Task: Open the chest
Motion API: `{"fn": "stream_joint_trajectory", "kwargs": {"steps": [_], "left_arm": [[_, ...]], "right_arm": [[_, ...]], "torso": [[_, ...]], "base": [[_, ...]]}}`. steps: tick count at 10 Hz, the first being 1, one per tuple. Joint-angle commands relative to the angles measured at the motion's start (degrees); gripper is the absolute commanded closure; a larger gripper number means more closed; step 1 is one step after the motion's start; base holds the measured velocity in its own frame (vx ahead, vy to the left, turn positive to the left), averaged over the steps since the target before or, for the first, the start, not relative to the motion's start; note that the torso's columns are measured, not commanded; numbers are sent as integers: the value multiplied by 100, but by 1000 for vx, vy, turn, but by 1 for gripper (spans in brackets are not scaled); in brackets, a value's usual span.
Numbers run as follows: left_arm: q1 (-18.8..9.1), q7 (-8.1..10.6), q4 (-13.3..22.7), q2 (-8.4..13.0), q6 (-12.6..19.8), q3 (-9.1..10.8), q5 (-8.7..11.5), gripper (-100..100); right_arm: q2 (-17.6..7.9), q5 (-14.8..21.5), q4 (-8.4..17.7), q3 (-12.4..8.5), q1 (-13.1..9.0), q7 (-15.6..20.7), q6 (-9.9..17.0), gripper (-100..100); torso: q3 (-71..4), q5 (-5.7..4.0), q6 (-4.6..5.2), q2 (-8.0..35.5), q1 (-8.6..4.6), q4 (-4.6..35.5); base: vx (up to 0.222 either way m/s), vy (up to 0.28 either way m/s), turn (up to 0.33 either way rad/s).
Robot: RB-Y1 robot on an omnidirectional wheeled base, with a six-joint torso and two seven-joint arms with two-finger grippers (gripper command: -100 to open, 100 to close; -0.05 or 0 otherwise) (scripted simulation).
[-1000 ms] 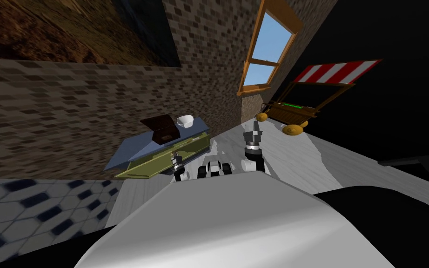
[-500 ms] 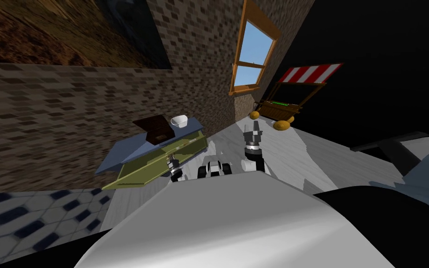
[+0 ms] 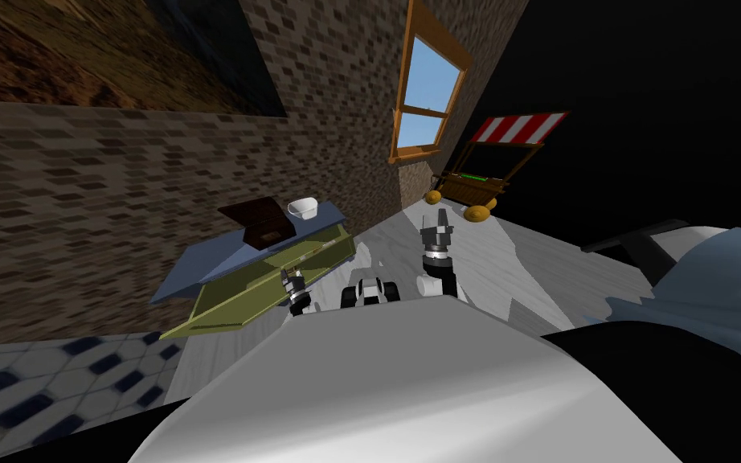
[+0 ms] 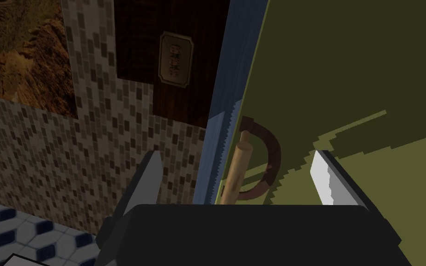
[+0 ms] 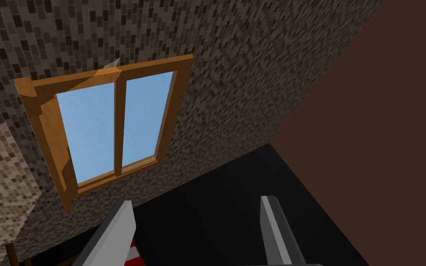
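The chest (image 3: pixel 224 261) stands against the brick wall, with a blue top and an olive front panel (image 3: pixel 256 293) that hangs out and down toward me. My left gripper (image 3: pixel 292 281) is at that panel's edge. In the left wrist view it (image 4: pixel 236 154) is open, its fingers (image 4: pixel 149 178) standing wide on either side of the wooden bar handle (image 4: pixel 237 166) and its brown curved bracket, without touching them. My right gripper (image 3: pixel 440 221) is raised over the floor to the right, open and empty (image 5: pixel 193 208).
A dark brown box (image 3: pixel 258 221) and a white bowl (image 3: pixel 303 208) sit on the chest's top. A cart with a red-and-white awning (image 3: pixel 489 173) stands far ahead. A blue and white object (image 3: pixel 706 273) lies at the right. Blue-patterned floor tiles (image 3: pixel 55 386) are at the lower left.
My left gripper has opened and let go of the handle. The olive panel has come further out and down. My head view has swung, bringing the blue and white object in at the right.
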Motion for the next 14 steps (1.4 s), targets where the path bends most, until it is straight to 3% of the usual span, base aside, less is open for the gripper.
{"fn": "stream_joint_trajectory", "kwargs": {"steps": [1, 3, 4, 5, 6, 10, 11, 12, 14], "left_arm": [[32, -17, -267, -6, 205, -10, 4, -100], [-139, -7, -375, 144, 527, -5, 38, -100], [-139, -7, -375, 144, 527, -5, 38, -100], [-310, 3, -483, 295, 848, 0, 72, -100], [-310, 3, -483, 295, 848, 0, 72, -100], [-652, 24, -700, 597, 1491, 10, 140, -100], [-563, -10, -716, 503, 1422, 10, 128, -100], [-565, -15, -728, 506, 1481, 11, 130, 0], [-552, -15, -713, 497, 1489, 9, 130, 0]], "right_arm": [[0, 0, 0, 0, 0, 0, 0, 0], [-1, 0, 0, -1, 1, 0, 0, 0], [0, 0, 0, 0, 0, 0, 0, 0], [0, 0, 0, 0, 0, 0, 0, 0], [0, 0, 0, 0, 0, 0, 0, 0], [0, 0, 0, 0, 0, 0, 0, 0], [0, 0, 0, 0, 0, 0, 0, 0], [-1, 0, 0, 0, 0, 0, 0, 0], [-1, 0, 0, -1, 1, 0, 0, 0]], "torso": [[0, 0, 0, 1, 5, 1], [1, 2, -1, 3, 10, 1], [9, 0, -1, 16, 0, 3], [9, 4, 0, 13, 1, 0], [9, 3, -1, 16, -4, 0], [4, 3, 0, 9, -3, 0], [7, -14, 2, 18, -15, 14], [8, -9, 1, 15, -10, 10], [4, -2, 0, 9, 1, 4]], "base": [[-12, -8, -1], [-37, -26, 31], [-51, -35, 18], [-77, -63, 53], [-70, -67, 30], [-71, -61, 37], [-26, -21, 9], [0, 0, 0], [0, 0, 0]]}}
